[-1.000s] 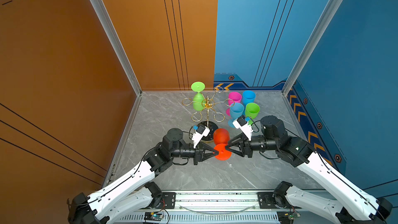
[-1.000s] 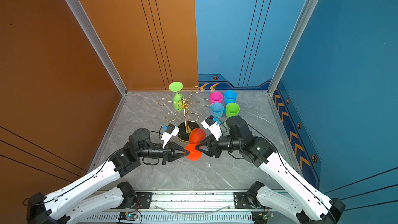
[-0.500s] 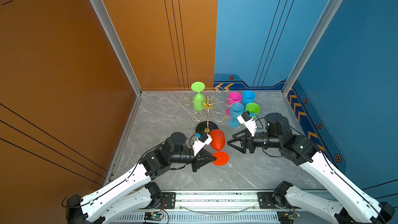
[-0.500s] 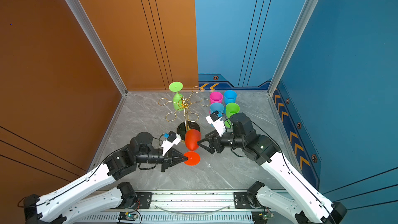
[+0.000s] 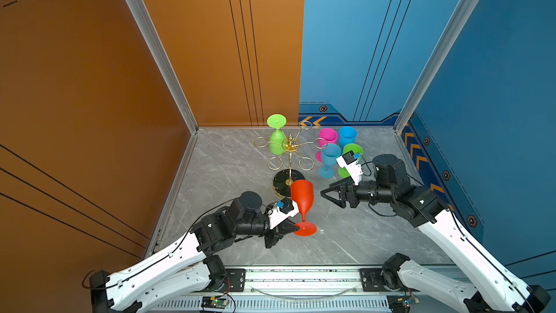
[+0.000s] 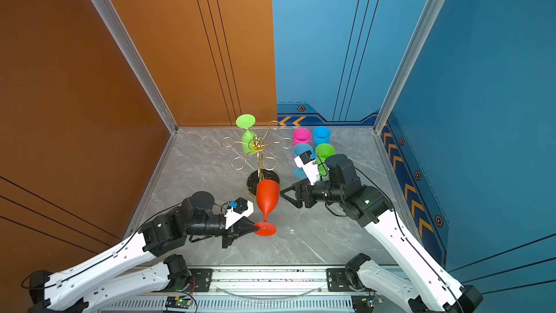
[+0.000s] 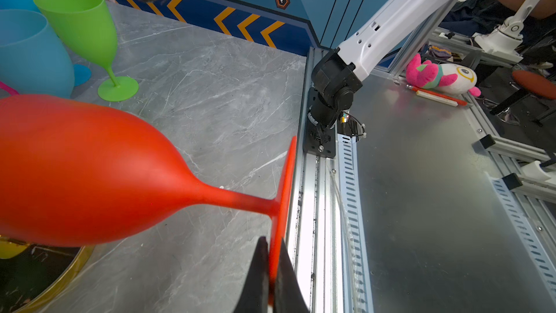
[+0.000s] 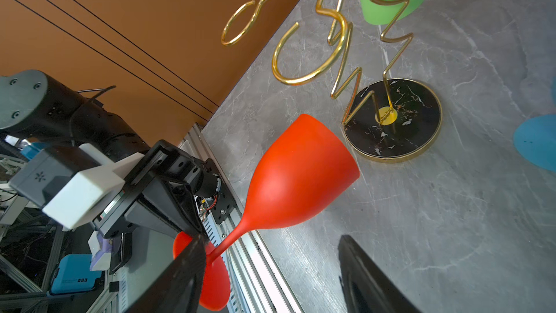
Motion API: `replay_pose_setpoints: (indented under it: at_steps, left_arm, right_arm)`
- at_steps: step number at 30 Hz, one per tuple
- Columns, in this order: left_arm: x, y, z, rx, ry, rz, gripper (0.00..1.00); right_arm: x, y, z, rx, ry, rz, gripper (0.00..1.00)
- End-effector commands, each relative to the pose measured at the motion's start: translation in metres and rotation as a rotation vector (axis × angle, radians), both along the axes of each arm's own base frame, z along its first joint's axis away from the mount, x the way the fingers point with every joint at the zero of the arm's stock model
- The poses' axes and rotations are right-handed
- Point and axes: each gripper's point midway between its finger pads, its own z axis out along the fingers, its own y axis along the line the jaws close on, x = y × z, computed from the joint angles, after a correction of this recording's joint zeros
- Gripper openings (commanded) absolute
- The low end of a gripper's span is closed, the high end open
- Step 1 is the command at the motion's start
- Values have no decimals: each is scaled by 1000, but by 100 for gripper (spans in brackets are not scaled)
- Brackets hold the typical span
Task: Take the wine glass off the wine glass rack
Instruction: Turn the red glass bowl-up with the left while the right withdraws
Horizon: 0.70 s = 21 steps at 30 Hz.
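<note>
Tabletop (image 5: 228, 170): left tool (image 5: 296, 229) low on glass (image 5: 302, 195)

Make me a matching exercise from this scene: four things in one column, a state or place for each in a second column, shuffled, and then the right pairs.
Column one
1. red wine glass
2. pink glass
3. right gripper
4. wine glass rack

Column two
A. open, holding nothing
B. has one green glass hanging upside down from it
C. pinched at the foot by the left gripper
D. standing upright on the table, at the back

Pairs: 1-C, 2-D, 3-A, 4-B
</note>
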Motion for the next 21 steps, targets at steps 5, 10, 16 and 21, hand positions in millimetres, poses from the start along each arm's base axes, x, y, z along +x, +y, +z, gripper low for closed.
replay_pose_setpoints:
  at_steps: [5,10,16,21]
  left_arm:
    - [0,7,1,56,-208,-29,0]
    - [6,14,-3,105,-314,-11,0]
    - [7,20,-13,169,-443,-42,0]
    - [-1,22,-25,200,-523,-117,0]
  right_arm:
    - [12,-8,-1,-5,58,-65,71]
    - [18,-11,1,7,82,-77,71]
    - [27,-13,2,16,126,-93,71]
    - [36,-14,1,16,167,-107,70]
